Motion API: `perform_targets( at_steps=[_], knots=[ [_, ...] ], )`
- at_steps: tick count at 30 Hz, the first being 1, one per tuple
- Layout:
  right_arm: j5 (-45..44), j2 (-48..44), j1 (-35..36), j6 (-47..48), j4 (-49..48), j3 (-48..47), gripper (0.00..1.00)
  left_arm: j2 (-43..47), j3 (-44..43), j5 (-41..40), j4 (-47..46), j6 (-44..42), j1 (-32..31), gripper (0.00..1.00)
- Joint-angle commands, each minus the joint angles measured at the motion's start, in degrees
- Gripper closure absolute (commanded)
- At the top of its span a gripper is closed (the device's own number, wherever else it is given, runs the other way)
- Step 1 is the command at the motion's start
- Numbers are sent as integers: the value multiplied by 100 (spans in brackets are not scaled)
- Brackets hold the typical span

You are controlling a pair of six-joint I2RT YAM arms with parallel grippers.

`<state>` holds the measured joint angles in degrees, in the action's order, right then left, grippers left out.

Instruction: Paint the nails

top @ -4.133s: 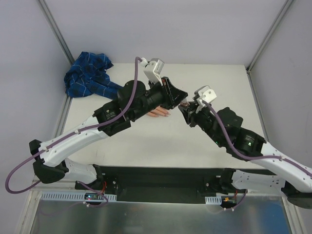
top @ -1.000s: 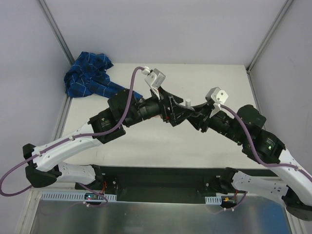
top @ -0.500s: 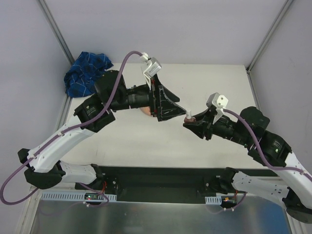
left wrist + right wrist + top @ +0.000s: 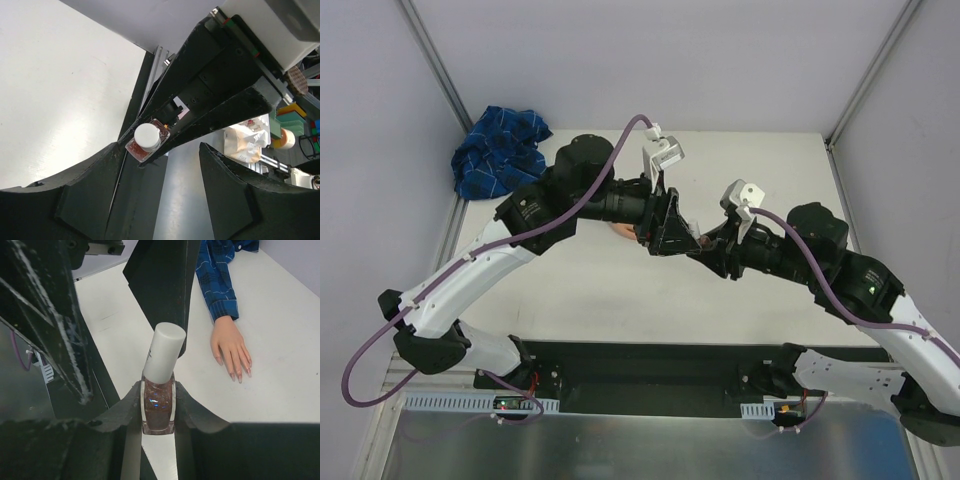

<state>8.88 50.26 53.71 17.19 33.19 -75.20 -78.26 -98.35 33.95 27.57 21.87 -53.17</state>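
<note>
Clamps glittery brown glass bottle (image 4: 160, 390) in right gripper (image 4: 158, 412) for uncapping. Straddles white cap (image 4: 147, 136) at twelve o'clock with released left gripper (image 4: 160, 157).

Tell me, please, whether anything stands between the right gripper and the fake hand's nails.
Nothing visible does. The right gripper holds the capped polish bottle, and bare table runs from it to the nails; a left gripper finger stands behind the bottle, off that line.
</note>
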Motion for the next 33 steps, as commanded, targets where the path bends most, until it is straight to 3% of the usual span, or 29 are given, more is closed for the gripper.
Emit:
perform_targets(
  at_steps=[1, 9, 33],
  knots=[
    [34, -60, -19, 47, -181, -162, 100, 4, -264, -126, 73, -191, 34, 39],
    [52, -78, -28, 65, -181, -83, 100, 74, -290, -697, 82, -279, 34, 54],
    [113, 1, -19, 39, -269, -56, 100, -190, -571, -302, 64, -174, 43, 64]
  ],
)
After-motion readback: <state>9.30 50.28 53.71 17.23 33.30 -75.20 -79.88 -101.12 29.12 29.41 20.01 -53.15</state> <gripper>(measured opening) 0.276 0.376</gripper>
